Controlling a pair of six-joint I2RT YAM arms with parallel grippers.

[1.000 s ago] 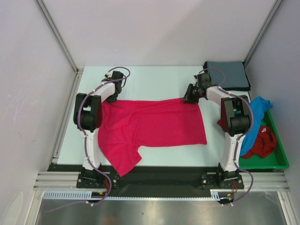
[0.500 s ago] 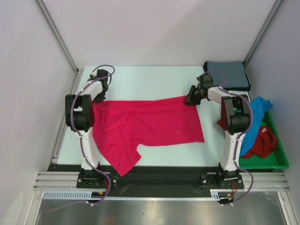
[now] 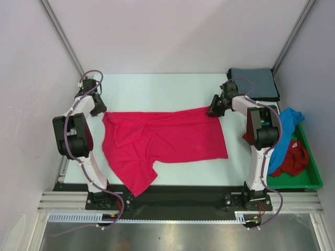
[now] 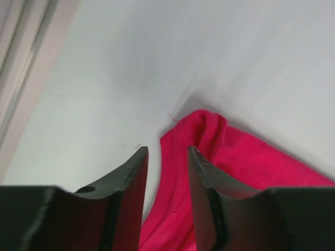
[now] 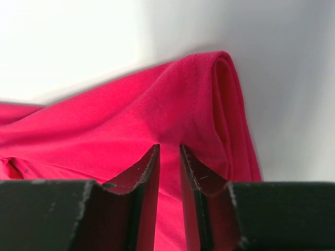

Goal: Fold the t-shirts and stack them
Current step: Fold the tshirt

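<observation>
Right arm (image 3: 261, 130) partly hides the darker red shirt (image 3: 294, 159).

The pink-red t-shirt (image 3: 165, 138) lies spread out and wrinkled across the table (image 3: 157, 91), one sleeve reaching the near edge, its far right corner bunched into a fold. The grey-blue t-shirt (image 3: 255, 83) sits folded in a neat rectangle at the far right corner. The bright blue t-shirt (image 3: 287, 125) drapes crumpled over the green tray (image 3: 309, 183), with the darker red t-shirt (image 3: 293, 159) heaped beside it.
</observation>
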